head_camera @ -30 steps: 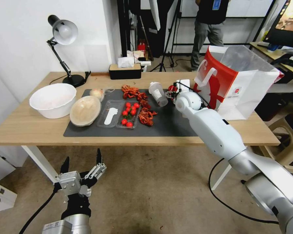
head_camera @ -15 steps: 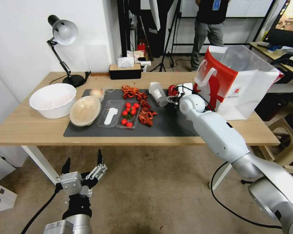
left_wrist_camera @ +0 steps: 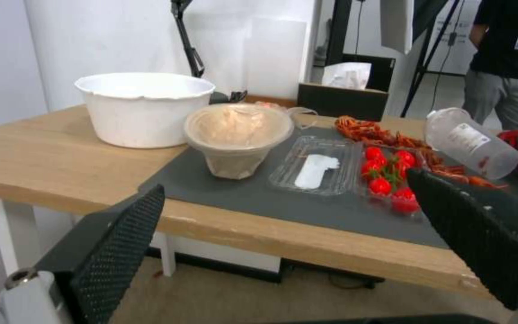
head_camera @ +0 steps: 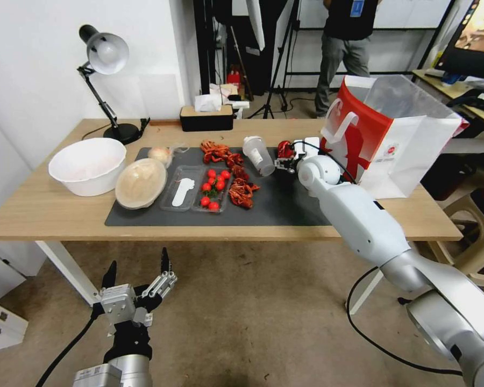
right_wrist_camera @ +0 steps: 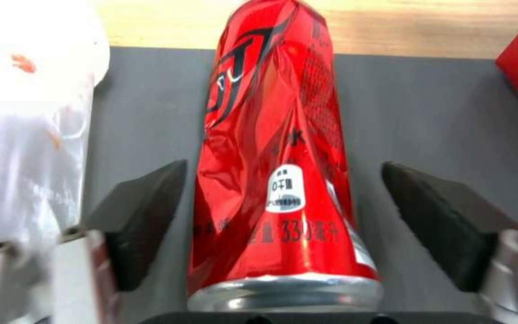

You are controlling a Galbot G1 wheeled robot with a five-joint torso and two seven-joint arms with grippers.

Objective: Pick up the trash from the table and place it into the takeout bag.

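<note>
Right now the right gripper (right_wrist_camera: 283,216) is down on the grey mat (head_camera: 285,209), reaching toward the far end of the table (head_camera: 48,209), with the crushed red can (right_wrist_camera: 277,148) lying between its 2 black fingers (right_wrist_camera: 145,216). The jaws are spread wide and the pads stand clear of the can on both sides, so nothing is gripped. From the head view the can (head_camera: 285,149) shows as a red shape just past the wrist, close beside the red panel of the bag (head_camera: 392,134), which stands upright and open-topped at the right end of the table.

The clear cup (head_camera: 257,155) lies tipped over on the mat just beside the can, on the robot's left of it (whether the gripper body touches it I can't quite tell). Further left sit the beige lidded bowl (head_camera: 141,183), a small pale bagged lump (head_camera: 160,154) behind it, a clear tray (head_camera: 184,188) of tomatoes (head_camera: 214,188), some red shells (head_camera: 236,177), and a white tub (head_camera: 87,165) on the bare wood.

The left gripper (head_camera: 137,269) hangs low in front of the table edge, over the floor, fingers parted and holding nothing.
</note>
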